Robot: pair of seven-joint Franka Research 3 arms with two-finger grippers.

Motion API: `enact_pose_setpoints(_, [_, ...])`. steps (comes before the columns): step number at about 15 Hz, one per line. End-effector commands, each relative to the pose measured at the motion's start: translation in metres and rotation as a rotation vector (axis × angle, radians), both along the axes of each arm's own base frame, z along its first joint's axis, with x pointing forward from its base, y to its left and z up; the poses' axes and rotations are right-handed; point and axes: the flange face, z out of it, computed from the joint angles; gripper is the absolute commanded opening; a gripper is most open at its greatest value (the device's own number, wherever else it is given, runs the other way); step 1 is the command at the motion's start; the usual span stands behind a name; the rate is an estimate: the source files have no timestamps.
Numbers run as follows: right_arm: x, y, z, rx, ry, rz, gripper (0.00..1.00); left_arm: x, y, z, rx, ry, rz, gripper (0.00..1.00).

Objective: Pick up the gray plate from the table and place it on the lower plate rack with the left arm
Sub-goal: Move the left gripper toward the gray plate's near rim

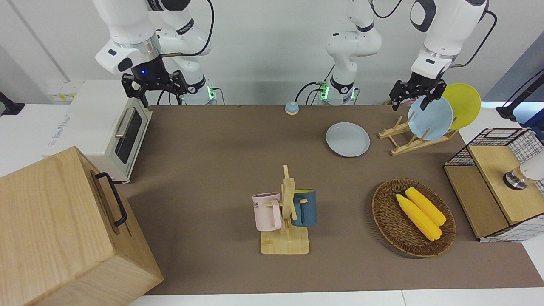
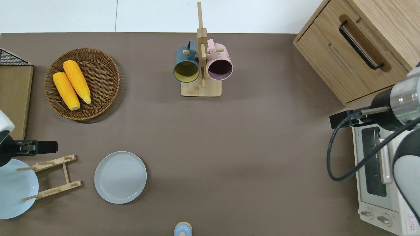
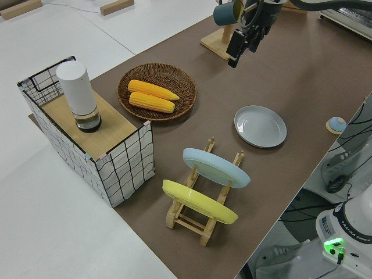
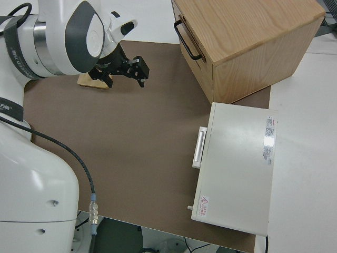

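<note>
The gray plate point(image 1: 347, 139) lay flat on the desk point(image 1: 212, 170), just beside the rack point(image 1: 408, 142) that held a blue plate point(image 1: 430, 118) and a yellow plate point(image 3: 197, 202). The left end effector point(image 1: 417, 92) hung open and empty over the rack. The right arm was parked. Farther out sat a corn basket point(image 1: 413, 217). Only the left side view showed both racked plates whole.

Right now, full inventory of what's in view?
round pale gray plate: 1, flat on brown table, beside small wooden plate rack
light blue plate: 1, in rack
yellow plate: 1, in rack
wicker basket: 1, holds 2 yellow corn cobs
wooden mug stand: 1, dark blue mug and pink mug
wooden drawer cabinet: 1
white toaster oven: 1
left gripper: over rack
right arm: parked
</note>
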Motion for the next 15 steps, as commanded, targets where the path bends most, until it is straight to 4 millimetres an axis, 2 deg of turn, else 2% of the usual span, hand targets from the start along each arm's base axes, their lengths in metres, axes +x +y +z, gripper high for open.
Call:
enact_pose_setpoints(1, [-0.002,-0.002,0.004,-0.003,0.002,-0.016,0.983,-0.005,0.003,0.001,-0.012,0.002,0.011,1.0])
enact_pose_setpoints(9, [-0.002,-0.001,0.004,-0.002,0.002,-0.014,0.983,-0.008,-0.004,-0.005,-0.01,0.026,-0.003,1.0])
enact_pose_setpoints(13, [-0.002,-0.001,0.004,-0.002,0.004,-0.014,0.983,-0.014,-0.005,-0.02,-0.014,0.052,-0.002,1.0])
enact_pose_setpoints(15, [-0.002,-0.002,0.004,-0.002,0.004,-0.016,0.983,-0.018,-0.011,-0.036,-0.014,0.066,-0.011,1.0])
